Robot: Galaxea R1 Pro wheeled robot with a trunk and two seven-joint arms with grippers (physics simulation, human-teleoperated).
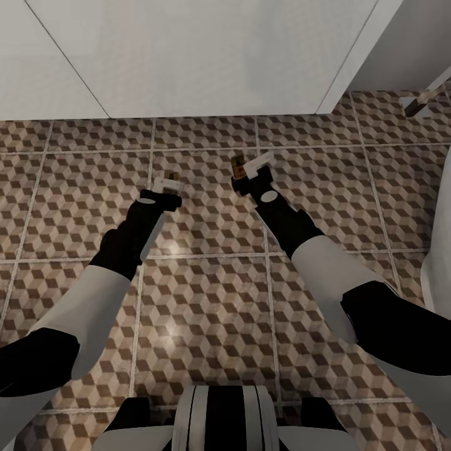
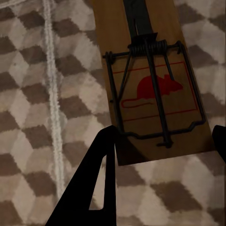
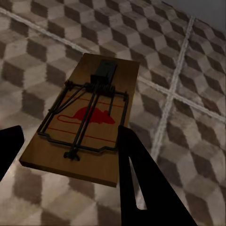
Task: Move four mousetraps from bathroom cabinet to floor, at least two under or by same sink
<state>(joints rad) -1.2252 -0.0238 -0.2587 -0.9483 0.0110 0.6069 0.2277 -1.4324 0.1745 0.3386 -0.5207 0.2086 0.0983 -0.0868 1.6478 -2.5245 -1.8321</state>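
Both arms reach out over the bathroom floor of cube-patterned tiles. My left gripper is shut on a mousetrap, a brown wooden slab with a dark wire spring and a red mouse print. Its edges sit between the dark fingers, above the tiles. My right gripper is shut on a second mousetrap of the same look, seen as a small brown piece in the head view. The cabinet is in view.
A white panelled front runs along the far edge of the tiles just ahead of both grippers. A white rounded fixture stands at the right. A pale handle-like object leans at the far right.
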